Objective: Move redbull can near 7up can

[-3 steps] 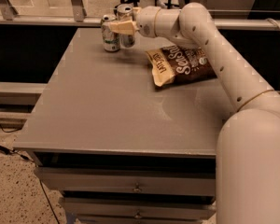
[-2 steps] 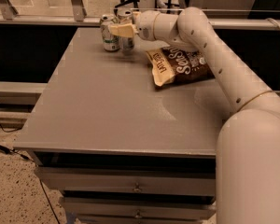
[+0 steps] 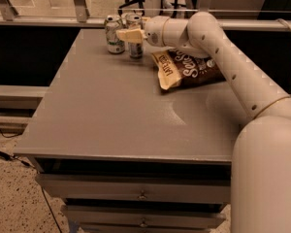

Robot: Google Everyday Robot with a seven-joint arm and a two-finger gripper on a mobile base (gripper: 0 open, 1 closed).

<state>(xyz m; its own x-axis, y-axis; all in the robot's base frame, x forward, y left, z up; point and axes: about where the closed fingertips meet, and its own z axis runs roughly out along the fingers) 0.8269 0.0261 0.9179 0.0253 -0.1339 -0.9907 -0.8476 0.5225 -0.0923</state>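
Observation:
The 7up can (image 3: 114, 33), white and green with a silver top, stands at the far left of the grey table (image 3: 111, 110). The redbull can (image 3: 135, 48), slim and silver-grey, stands upright just to its right, close beside it, with its base at the table top. My gripper (image 3: 130, 35) reaches in from the right at the can's mid-height. One cream finger (image 3: 127, 34) crosses the can's front and the other is hidden behind it, and the gripper is opening to release the redbull can.
A brown chip bag (image 3: 184, 67) lies on the table right of the cans, under my arm (image 3: 218, 38). A rail and glass panel (image 3: 48, 21) run along the far edge. Drawers (image 3: 136, 193) sit below the table front.
The gripper and redbull can have hardly moved; the can sits slightly lower, still beside the 7up can. The 7up can and bag have not moved.

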